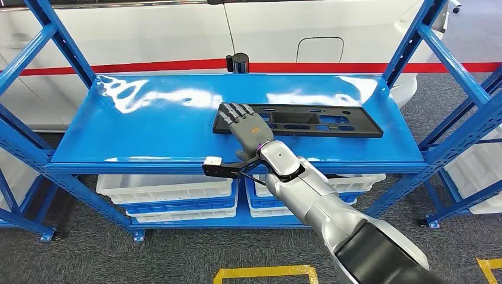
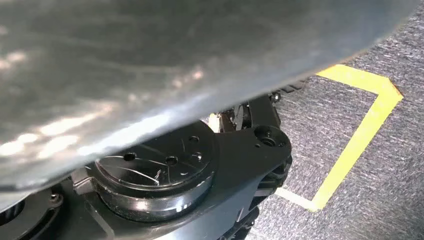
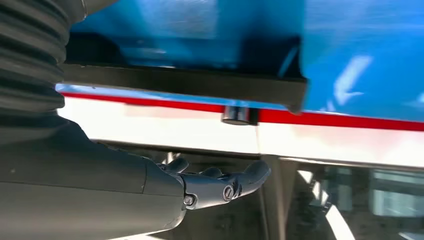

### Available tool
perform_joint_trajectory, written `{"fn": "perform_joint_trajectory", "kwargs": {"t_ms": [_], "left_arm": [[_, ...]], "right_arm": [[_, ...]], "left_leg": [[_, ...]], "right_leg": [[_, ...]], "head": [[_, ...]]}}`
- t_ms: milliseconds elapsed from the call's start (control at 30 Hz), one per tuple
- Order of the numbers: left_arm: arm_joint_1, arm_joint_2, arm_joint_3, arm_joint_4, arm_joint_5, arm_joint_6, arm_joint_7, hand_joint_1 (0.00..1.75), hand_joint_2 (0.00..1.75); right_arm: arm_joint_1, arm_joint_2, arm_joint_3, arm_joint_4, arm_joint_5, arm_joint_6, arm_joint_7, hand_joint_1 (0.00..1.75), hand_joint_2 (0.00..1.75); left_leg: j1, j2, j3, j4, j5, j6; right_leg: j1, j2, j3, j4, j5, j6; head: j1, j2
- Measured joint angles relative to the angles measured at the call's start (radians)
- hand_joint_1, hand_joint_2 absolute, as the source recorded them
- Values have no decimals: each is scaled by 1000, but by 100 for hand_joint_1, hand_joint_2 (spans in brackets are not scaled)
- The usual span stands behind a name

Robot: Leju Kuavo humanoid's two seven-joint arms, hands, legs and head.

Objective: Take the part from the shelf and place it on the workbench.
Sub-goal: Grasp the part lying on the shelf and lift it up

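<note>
The part is a long flat black panel with cut-outs, lying on the blue shelf deck right of centre. My right hand reaches in over the shelf's front edge and sits over the panel's left end, fingers stretched out and slightly apart. In the right wrist view the fingers are straight with nothing in them, and a gap separates them from the panel's dark edge.
White bins sit on the lower shelf level. Blue uprights frame both ends. A black cylinder stands at the shelf's back edge before a white car body. Yellow tape marks the grey floor.
</note>
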Motion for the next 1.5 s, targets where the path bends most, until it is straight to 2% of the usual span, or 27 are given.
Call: {"fn": "perform_joint_trajectory", "kwargs": {"t_ms": [667, 1033, 1167, 1500], "left_arm": [[0, -4, -33, 0, 29, 8, -1, 0, 0], [0, -9, -49, 0, 29, 6, -2, 0, 0], [0, -9, -52, 0, 32, 3, -3, 0, 0], [-2, -9, -55, 0, 67, 3, -8, 0, 0]], "right_arm": [[-49, -4, -7, 134, 129, 4, 179, 0, 175], [-66, -12, -23, 168, 131, 23, 186, 0, 175], [-72, -11, -26, 176, 121, 77, 177, 174, 175], [-76, 7, -38, 185, 115, 207, 92, 175, 175]], "left_leg": [[0, 0, 1, 0, 0, 0], [0, 0, 2, 0, 0, 0], [0, 0, 2, 0, 0, 0], [0, 2, 3, 0, 0, 0]], "right_leg": [[0, 0, 0, 0, 0, 0], [0, 0, 1, 0, 0, 0], [0, 0, 1, 0, 0, 0], [0, 0, 2, 0, 0, 0]], "head": [[0, 0], [0, 0], [0, 0], [0, 0]]}}
